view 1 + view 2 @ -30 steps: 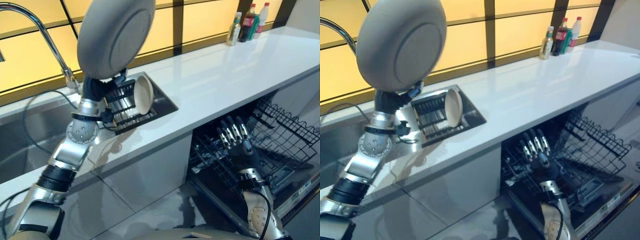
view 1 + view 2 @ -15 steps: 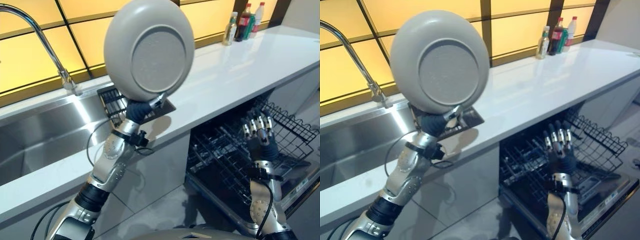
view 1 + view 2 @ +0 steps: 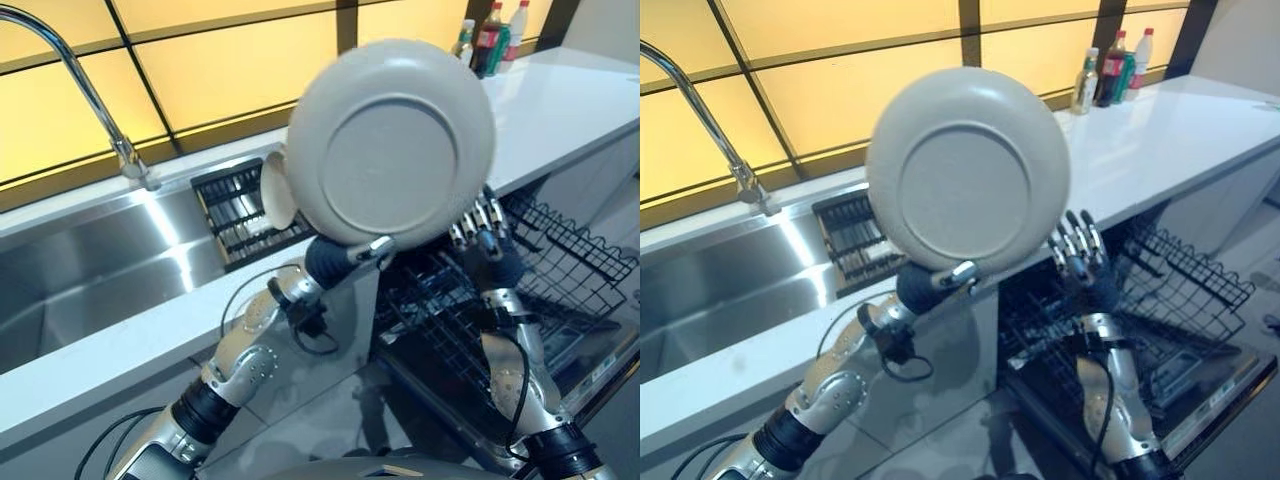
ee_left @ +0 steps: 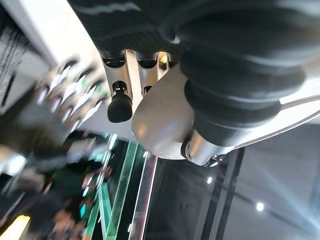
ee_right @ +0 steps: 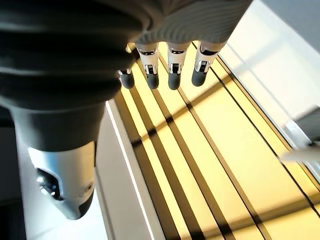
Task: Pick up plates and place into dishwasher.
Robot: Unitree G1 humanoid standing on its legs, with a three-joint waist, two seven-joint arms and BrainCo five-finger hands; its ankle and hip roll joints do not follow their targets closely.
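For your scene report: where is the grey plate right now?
The grey plate is held upright in the left hand, above the counter edge, beside the raised right hand.

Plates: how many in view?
2: a grey plate held up in the left hand, and a cream plate in the sink rack. More may be hidden.
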